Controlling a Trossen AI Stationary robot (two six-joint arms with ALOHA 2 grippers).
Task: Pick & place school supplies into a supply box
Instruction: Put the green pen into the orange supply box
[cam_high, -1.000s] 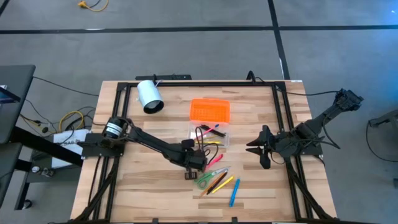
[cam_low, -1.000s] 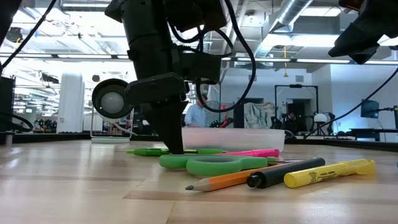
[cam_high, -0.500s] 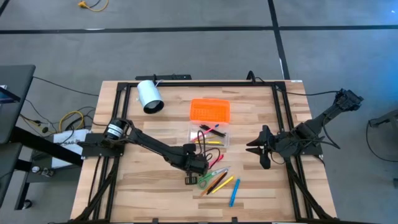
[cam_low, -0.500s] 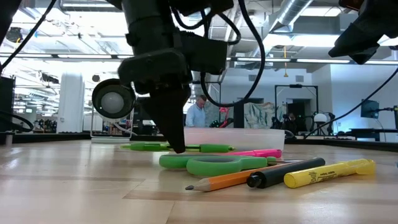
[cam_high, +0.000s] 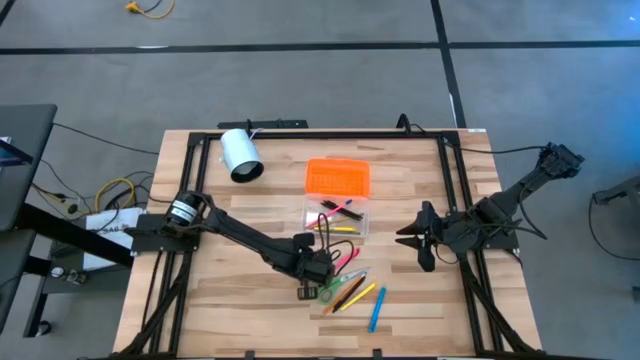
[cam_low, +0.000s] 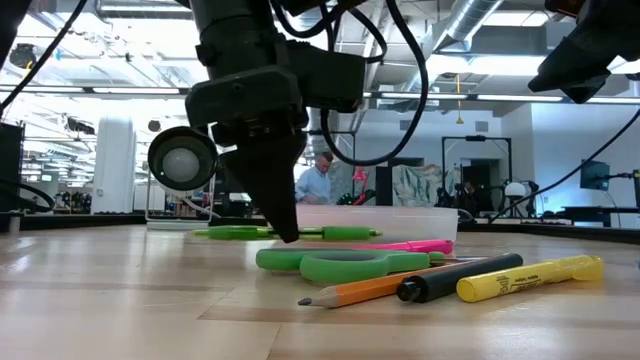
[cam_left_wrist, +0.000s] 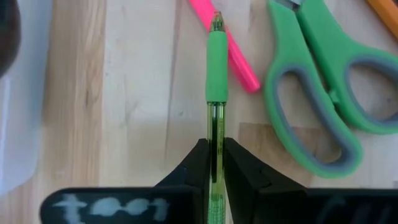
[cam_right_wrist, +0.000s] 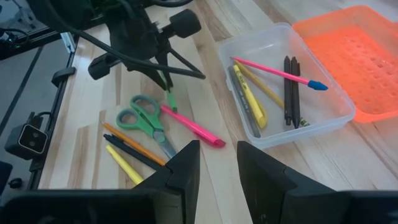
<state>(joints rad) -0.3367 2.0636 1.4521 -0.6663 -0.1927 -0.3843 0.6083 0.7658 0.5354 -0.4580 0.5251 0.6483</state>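
Left gripper (cam_left_wrist: 213, 163): clamped on the slim green pen (cam_left_wrist: 216, 74), lower centre, now lifted off the wood.
Right gripper (cam_high: 421, 238): parted, idle at right.
Clear plastic box (cam_high: 362, 226): centre, next stop.

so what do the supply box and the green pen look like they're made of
Supply box: likely clear, glossy plastic, since the pencils inside show through its walls; its orange lid looks like opaque moulded plastic. Green pen: translucent plastic barrel with a matte, seemingly rubbery grip sleeve.
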